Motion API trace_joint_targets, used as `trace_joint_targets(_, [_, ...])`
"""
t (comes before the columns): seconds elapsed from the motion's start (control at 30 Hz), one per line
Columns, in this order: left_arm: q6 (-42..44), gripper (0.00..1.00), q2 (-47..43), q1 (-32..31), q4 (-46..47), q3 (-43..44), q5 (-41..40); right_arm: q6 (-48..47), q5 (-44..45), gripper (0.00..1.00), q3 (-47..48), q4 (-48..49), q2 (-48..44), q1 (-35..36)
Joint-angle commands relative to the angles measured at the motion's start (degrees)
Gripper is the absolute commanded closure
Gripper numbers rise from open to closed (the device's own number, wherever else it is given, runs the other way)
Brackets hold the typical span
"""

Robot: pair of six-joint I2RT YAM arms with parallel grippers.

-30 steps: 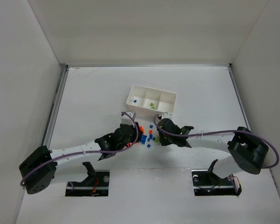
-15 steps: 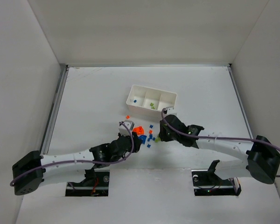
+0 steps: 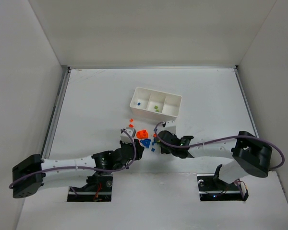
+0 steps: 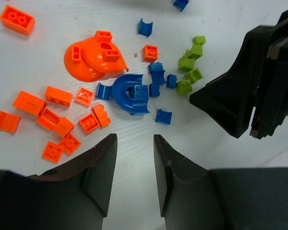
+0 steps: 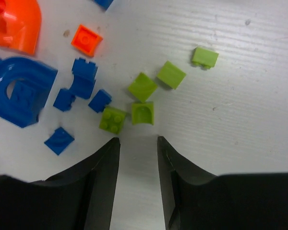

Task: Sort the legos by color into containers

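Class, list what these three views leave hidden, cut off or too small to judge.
Top view: bricks inside the tray too small to count (tray); the right gripper covers some loose bricks.
Right wrist view: large orange piece cut off by the frame edge; tray absent.
Left wrist view: one blue brick cut by the top edge.

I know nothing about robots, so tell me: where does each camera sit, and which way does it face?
Top external: fixed above and behind, looking down on the table, white tray, left arm and right arm.
Left wrist: rides that wrist, facing down at orange bricks; open left tool at the bottom.
Right wrist: likewise, over green bricks; open right tool at the bottom.
Both wrist views share the blue curved piece.
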Motion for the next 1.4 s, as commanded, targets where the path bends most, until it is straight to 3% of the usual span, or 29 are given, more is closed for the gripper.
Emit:
trace_joint_targets(0.0, [-2.94,0.66,2.47,-0.86,3.88,-0.17,-3.20,2.96,3.88,0.57,-2.26,4.05,3.61,0.16])
trace_joint_targets(0.2, [-3.30,0.65,8.35,-1.31,3.80,2.02,-2.77,4.28,8.02,0.59,0.02,3.62,6.51,0.09])
trace_joint_targets(0.4, [-3.03,0.62,10.57,-1.39,3.80,3.61,-2.50,4.81,7.67,0.80,0.20,4.42,7.84,-0.28])
trace_joint_targets(0.67, [-2.60,0.59,13.72,-1.66,4.25,5.36,-2.41,3.94,8.02,0.83,0.72,-4.98,-8.05,1.04])
trace_joint_targets(0.8, [-1.98,0.60,14.87,-1.57,4.42,5.81,-2.85,-4.22,6.44,0.83,4.50,-1.66,-11.32,-2.55])
trace_joint_targets(1.03, [-1.72,0.60,19.61,-1.04,6.18,7.12,-2.68,-16.19,-3.22,0.83,16.36,13.11,-0.96,-16.79])
trace_joint_targets(1.37, [0.39,0.60,22.43,-0.17,6.97,8.10,-2.68,-17.51,-7.89,0.81,29.11,15.84,13.28,-21.72])
